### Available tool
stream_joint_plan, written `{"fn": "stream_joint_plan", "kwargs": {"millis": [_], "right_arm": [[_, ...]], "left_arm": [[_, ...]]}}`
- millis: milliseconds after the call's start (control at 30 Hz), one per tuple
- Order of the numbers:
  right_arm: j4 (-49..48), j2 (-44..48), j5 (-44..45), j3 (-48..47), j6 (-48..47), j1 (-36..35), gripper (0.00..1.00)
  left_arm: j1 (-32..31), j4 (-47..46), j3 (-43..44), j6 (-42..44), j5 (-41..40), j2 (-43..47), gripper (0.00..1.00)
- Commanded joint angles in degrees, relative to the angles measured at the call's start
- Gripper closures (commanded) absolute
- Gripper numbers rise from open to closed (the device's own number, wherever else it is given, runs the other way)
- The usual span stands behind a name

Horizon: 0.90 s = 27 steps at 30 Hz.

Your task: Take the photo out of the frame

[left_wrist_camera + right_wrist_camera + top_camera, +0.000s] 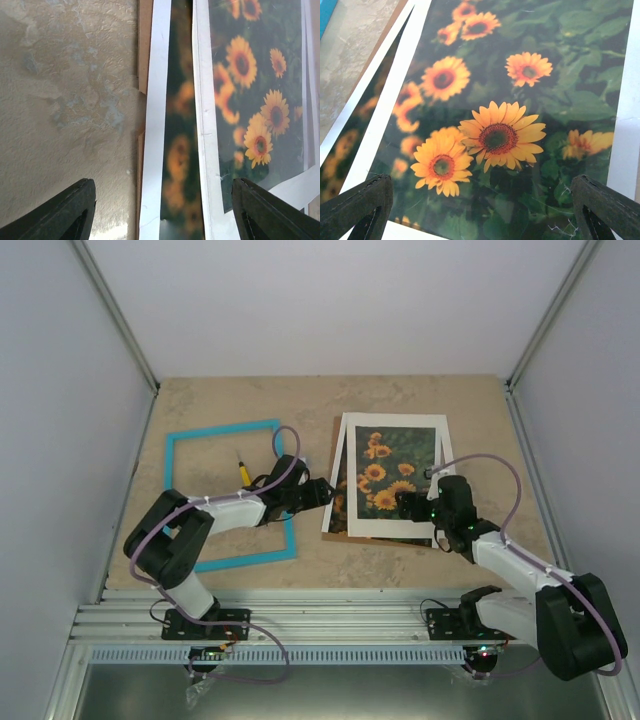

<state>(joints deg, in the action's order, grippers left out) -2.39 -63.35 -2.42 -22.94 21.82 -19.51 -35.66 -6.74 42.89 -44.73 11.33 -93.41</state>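
On a mottled beige table (250,400), two robot arms are working over a loose stack of picture parts. The frame (220,430), a thin turquoise rectangle, is lying flat on the left side of the table with nothing mounted in it. A small yellow-handled tool (243,472) is resting inside its opening. The left arm is reaching across the frame's right bar.

The photo (390,475) of sunflowers is lying just right of the frame, outside it. A white mat (395,422) is bordering it, and a brown backing board (380,538) is peeking out along the near edge.

The left gripper (328,492) is hovering at the stack's left edge, its dark fingers (75,210) spread wide and gripping nothing. Between them, the left wrist camera is showing a white strip, a blurred sliver of sunflower print, then the mat's edge. The board (145,50) is showing as a thin brown line beside the strip.

The right gripper (408,505) is hanging over the near part of the photo (500,135), its fingers (355,207) likewise parted wide, with nothing between them. Whether the left gripper is touching the sheets cannot be told.
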Motion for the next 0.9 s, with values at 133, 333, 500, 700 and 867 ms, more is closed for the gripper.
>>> {"fn": "stream_joint_plan", "kwargs": {"millis": [133,333,500,700,867], "right_arm": [[-7.1,1.8,-3.2,2.8,-0.6,-0.6,0.02],[-8.3,1.2,-4.2,3.2,-0.6,-1.0,0.02],[-8.5,0.5,-4.2,3.1,-0.7,-1.2,0.02],[-8.7,-0.2,-3.9,3.1,-0.7,-1.4,0.02],[-8.9,-0.6,-3.7,3.1,-0.8,-1.6,0.02]], "left_arm": [[0.5,-1.9,2.9,1.1,3.9,-4.9,0.24],[0.5,-1.1,5.7,1.6,4.6,-7.2,0.24],[0.5,-1.5,6.8,1.9,6.0,-8.1,0.26],[0.5,1.2,10.6,4.4,5.1,-9.5,0.26],[0.5,2.9,12.7,5.1,4.8,-11.8,0.26]]}}
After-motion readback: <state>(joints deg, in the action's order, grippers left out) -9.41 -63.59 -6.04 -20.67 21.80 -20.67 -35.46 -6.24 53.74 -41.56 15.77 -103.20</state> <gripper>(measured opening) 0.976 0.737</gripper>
